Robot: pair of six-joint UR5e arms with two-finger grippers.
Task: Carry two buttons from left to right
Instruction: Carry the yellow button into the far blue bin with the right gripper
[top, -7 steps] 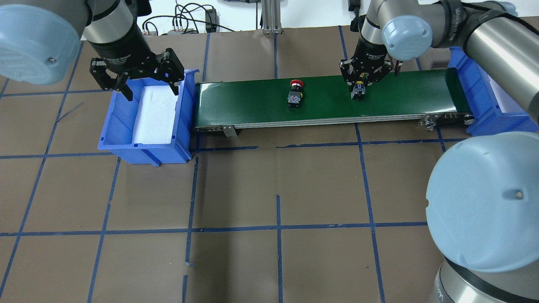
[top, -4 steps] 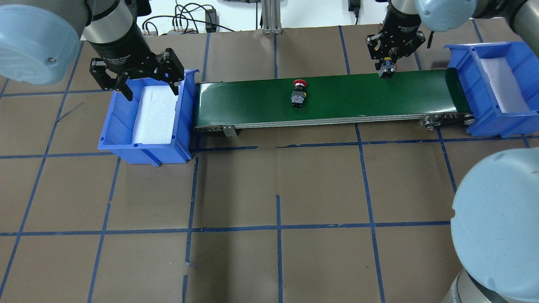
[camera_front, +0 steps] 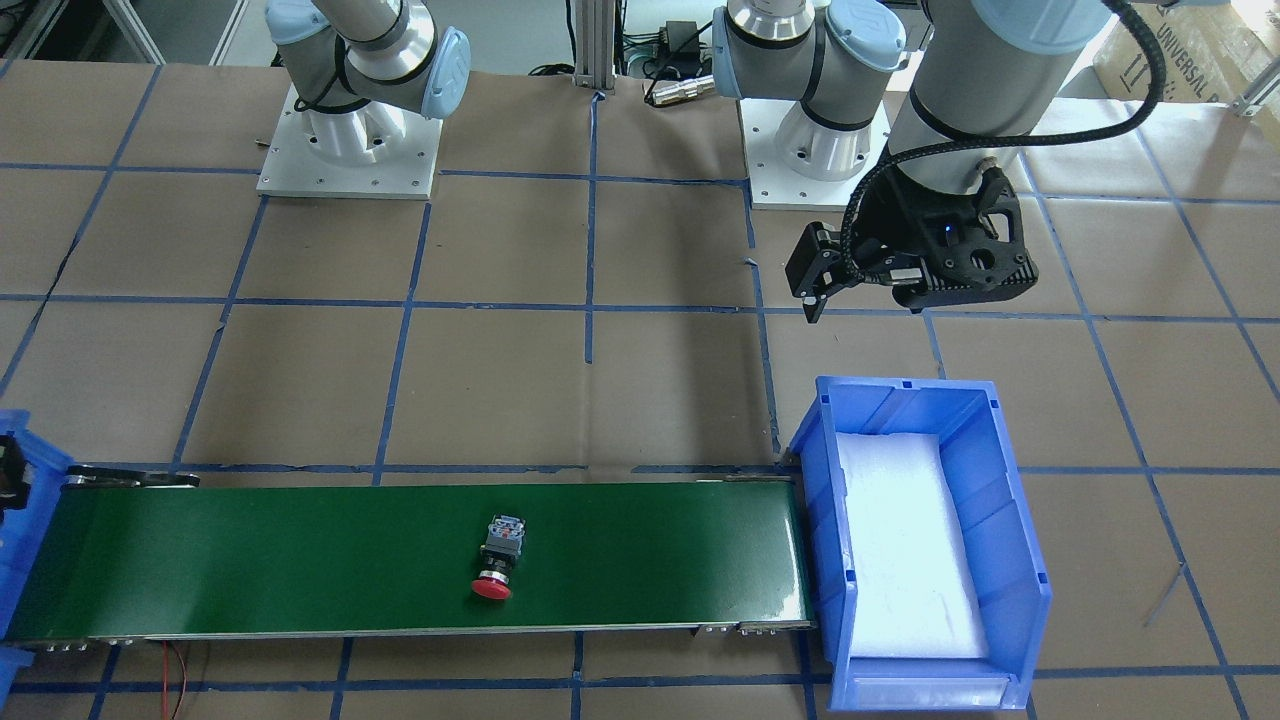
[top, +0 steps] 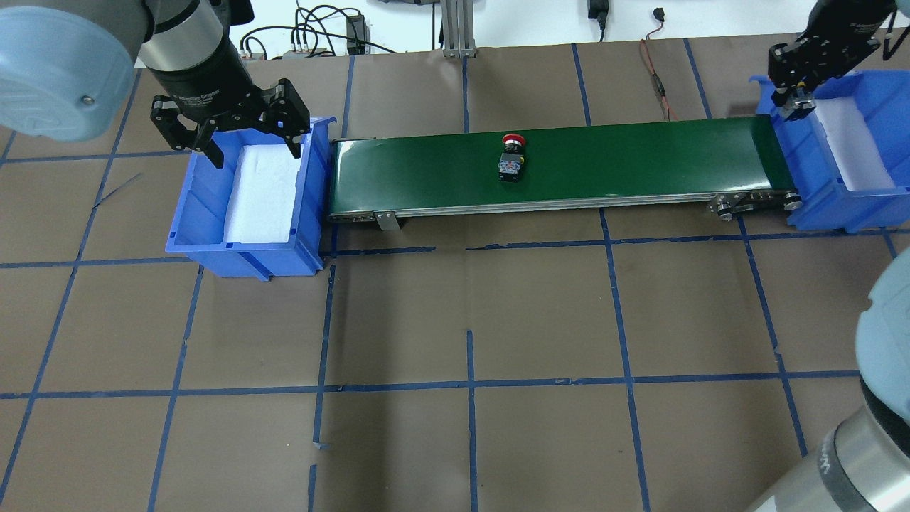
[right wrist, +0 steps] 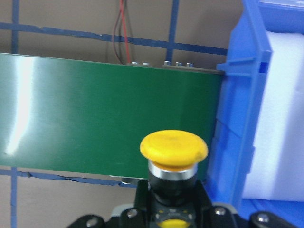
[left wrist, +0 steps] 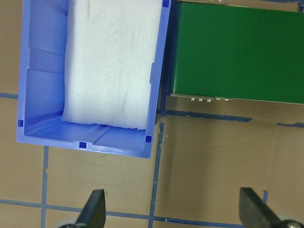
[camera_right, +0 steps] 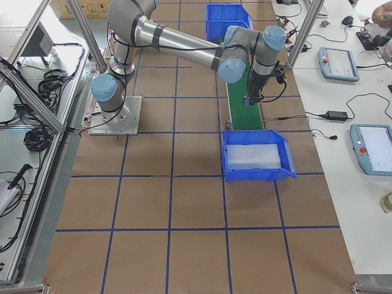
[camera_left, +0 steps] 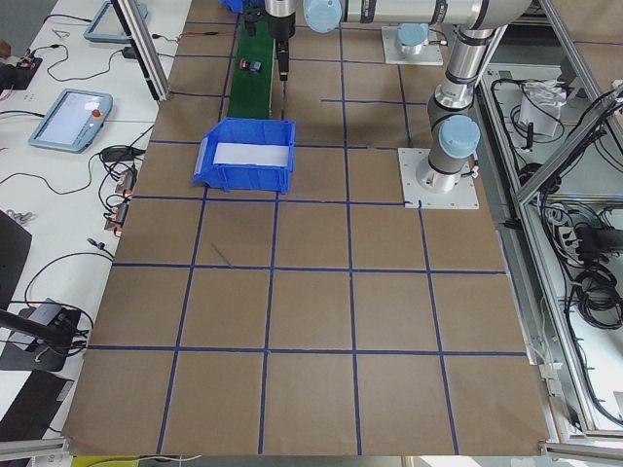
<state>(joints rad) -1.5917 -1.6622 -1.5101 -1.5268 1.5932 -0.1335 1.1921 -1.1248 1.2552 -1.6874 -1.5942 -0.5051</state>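
Note:
The red button [top: 511,158] lies on its side on the middle of the green conveyor belt [top: 640,156]; it also shows in the front-facing view [camera_front: 497,565]. My right gripper [top: 799,98] is shut on the yellow button [right wrist: 174,149] and holds it in the air over the belt's right end, at the near wall of the right blue bin [top: 825,195]. My left gripper [top: 254,153] is open and empty, hovering above the left blue bin [top: 181,213]; its fingertips [left wrist: 95,209] show wide apart in the left wrist view.
Both bins hold a white foam pad [top: 259,188]. The belt's metal frame and rollers [top: 753,201] run between the bins. Red and black wires [top: 657,71] lie on the table behind the belt. Blue tape lines grid the brown table.
My right gripper has lifted the yellow button off the belt and carried it right to the right bin's edge. The red button has drifted slightly right on the belt. The left gripper has not moved.

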